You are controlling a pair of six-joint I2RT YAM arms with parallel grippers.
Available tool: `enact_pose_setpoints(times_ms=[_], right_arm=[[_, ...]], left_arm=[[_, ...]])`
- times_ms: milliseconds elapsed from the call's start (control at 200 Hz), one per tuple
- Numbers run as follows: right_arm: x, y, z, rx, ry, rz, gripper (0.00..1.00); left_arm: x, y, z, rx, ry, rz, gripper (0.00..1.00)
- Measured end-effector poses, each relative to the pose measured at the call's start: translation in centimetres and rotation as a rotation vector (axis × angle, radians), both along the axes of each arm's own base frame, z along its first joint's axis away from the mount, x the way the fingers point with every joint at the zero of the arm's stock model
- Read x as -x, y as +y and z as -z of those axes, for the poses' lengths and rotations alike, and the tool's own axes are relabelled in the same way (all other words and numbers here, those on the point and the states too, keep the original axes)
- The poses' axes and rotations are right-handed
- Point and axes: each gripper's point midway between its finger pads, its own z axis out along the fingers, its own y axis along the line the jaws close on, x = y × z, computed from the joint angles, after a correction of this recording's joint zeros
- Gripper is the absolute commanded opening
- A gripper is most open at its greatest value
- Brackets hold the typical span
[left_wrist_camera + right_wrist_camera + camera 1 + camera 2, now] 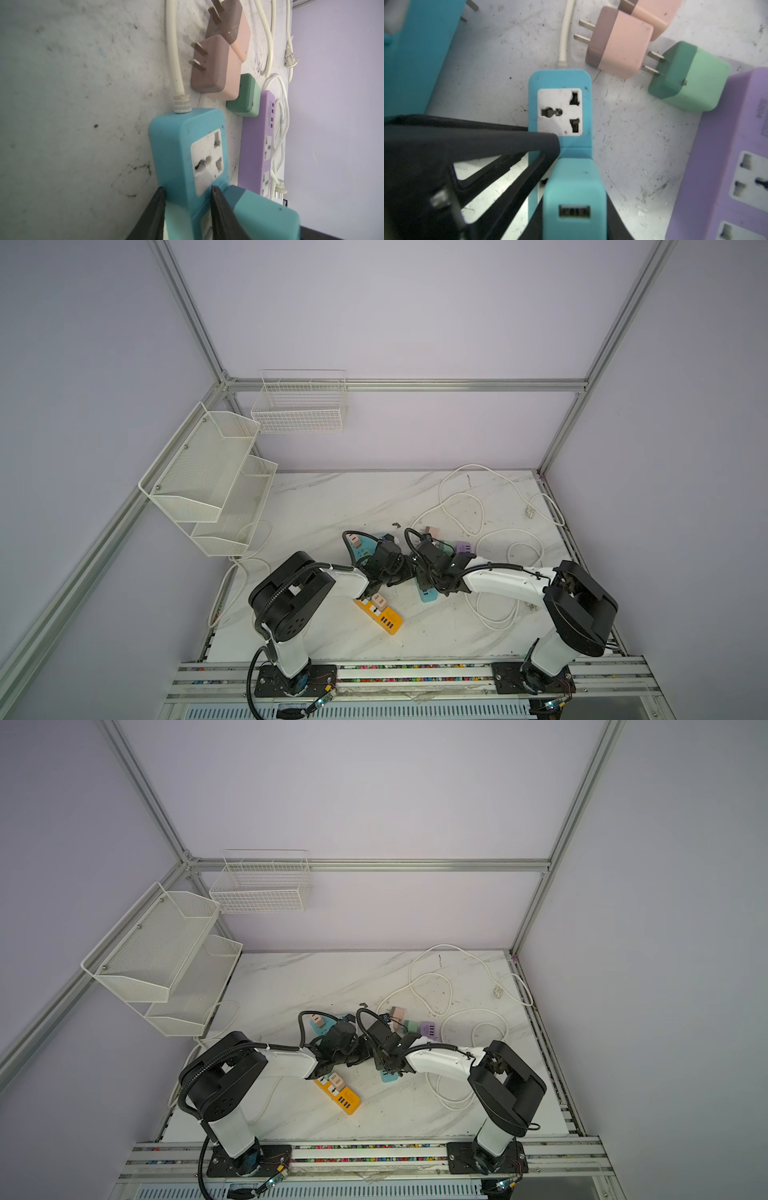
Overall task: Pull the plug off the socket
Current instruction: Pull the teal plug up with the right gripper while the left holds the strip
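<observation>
- In both top views the left end effector point(405, 573) and the right end effector point(429, 578) meet nose to nose in the middle of the worktop point(332, 506), over the blue strip point(428, 596).
- Only the strip's near end shows there. Its long axis runs from the front edge toward the back wall, and the plug is hidden under the two arms.
- In the left wrist view the left end effector point(188, 188) is closed narrow across the blue strip point(172, 145), one finger on each long side.
- The strip lies flat, with its cable point(173, 52) leaving the far end.
- The plug point(259, 209) rises off the strip's face just beside one finger.
- Past the strip lie two pink plugs point(216, 68), a green plug point(247, 97) and a purple strip point(255, 145).
- In the right wrist view the right end effector point(574, 207) pinches the plug point(574, 182) by its two sides.
- The plug's long axis stands off the strip's face — USB port toward the camera — just behind the end outlet point(560, 112).
- Its prongs are hidden, so I cannot tell whether it is seated.
</observation>
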Motion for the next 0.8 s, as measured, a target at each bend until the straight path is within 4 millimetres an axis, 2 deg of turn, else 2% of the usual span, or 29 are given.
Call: enact_pose_setpoints(times_ms=[800], right_arm=[[0.01, -0.77, -0.1, -0.021, 0.011, 0.033, 0.13]], left_arm=[[0.4, -0.63, 0.1, 0.02, -0.016, -0.019, 0.32]])
